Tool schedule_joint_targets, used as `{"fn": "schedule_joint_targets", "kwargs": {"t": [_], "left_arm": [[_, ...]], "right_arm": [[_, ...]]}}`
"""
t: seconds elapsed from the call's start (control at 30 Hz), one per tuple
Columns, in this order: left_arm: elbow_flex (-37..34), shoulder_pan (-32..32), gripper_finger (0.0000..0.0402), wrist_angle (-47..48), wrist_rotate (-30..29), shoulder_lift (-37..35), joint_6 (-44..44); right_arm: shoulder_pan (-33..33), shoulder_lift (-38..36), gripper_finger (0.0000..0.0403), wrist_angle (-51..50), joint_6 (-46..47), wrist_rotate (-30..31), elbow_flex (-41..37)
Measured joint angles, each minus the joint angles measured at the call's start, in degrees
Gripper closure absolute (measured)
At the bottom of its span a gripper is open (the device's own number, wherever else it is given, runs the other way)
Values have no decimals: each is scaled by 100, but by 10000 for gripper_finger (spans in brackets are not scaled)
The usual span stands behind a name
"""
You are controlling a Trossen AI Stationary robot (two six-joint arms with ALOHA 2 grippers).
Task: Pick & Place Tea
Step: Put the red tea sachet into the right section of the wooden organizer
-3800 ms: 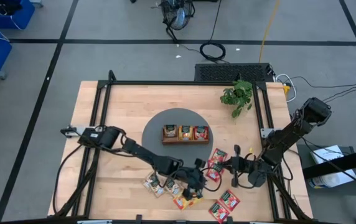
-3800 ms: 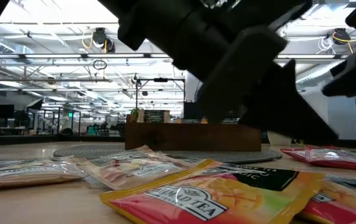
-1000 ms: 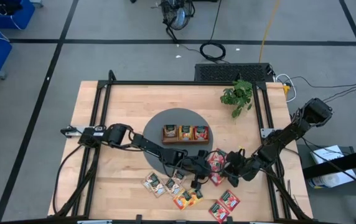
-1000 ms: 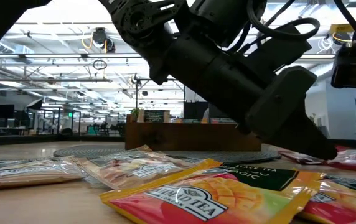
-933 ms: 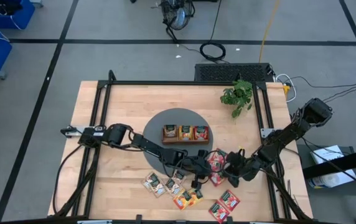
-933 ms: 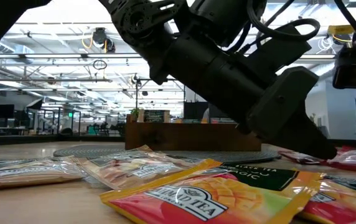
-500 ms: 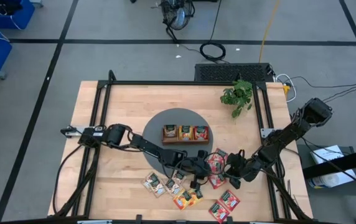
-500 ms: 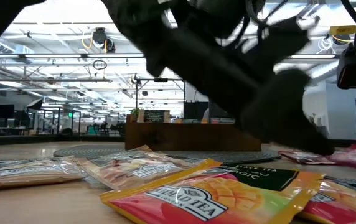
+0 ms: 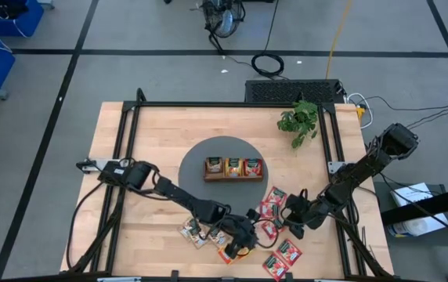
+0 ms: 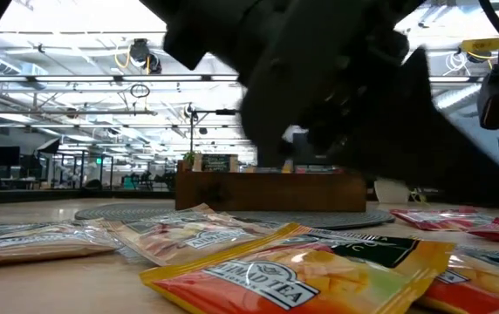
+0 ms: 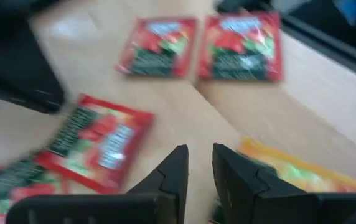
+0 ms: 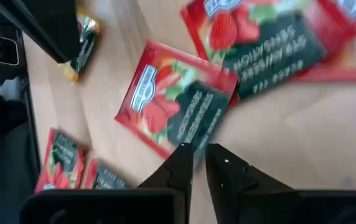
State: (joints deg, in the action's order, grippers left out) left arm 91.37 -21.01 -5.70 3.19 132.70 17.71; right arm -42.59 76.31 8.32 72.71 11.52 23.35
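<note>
The tea lies loose on the near half of the table. There are several red sachets (image 9: pixel 268 210), two orange ones (image 9: pixel 236 249) and beige ones (image 9: pixel 194 232). My left gripper (image 9: pixel 247 237) hovers just right of the orange sachets (image 11: pixel 302 177). Its fingers (image 11: pixel 177 163) are a narrow gap apart over bare wood, with nothing between them. My right gripper (image 9: pixel 289 210) points down at a red sachet (image 12: pixel 178 102). Its fingers are also a slim gap apart and empty (image 12: pixel 200 150). My right gripper has one fingertip (image 12: pixel 183 152) at the near corner (image 12: pixel 168 144) of the red sachet, which lies flat on the table. I cannot tell whether it touches. My left gripper touches nothing that shows.
A brown three-compartment tray (image 9: pixel 233 168) with sachets in it stands on a dark round mat (image 9: pixel 200 153) at the table's middle. A small green plant (image 9: pixel 298 121) is at the far right. More red sachets (image 9: pixel 287 251) lie near the front edge.
My left gripper has moved slightly toward the table's near edge, ending beside the orange sachets, and has rolled as it went. My right gripper has moved down and sideways, and opened slightly.
</note>
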Motion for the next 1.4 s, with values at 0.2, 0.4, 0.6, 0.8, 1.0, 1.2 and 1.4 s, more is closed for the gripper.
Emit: {"fn": "schedule_joint_targets", "kwargs": {"t": [0.2,0.4,0.6,0.8,1.0,1.2,1.4], "left_arm": [[0,210,321,-409,318,123,-259],[2,393,321,-557,589,364,-601],[2,496,321,-658,650,385,-876],[9,583,321,-774,742,468,-1033],[171,626,321,-764,874,712,-1039],[459,647,321,-602,834,874,-1074],[498,651,321,-592,779,927,-1084]], "right_arm": [[-24,58,342,-45,236,23,2],[-24,307,326,151,323,53,20],[-24,418,319,238,409,71,22],[-24,612,319,727,272,66,11],[-24,828,319,880,286,67,15],[-24,877,319,1068,242,63,9],[-24,881,322,1129,0,-86,5]]}}
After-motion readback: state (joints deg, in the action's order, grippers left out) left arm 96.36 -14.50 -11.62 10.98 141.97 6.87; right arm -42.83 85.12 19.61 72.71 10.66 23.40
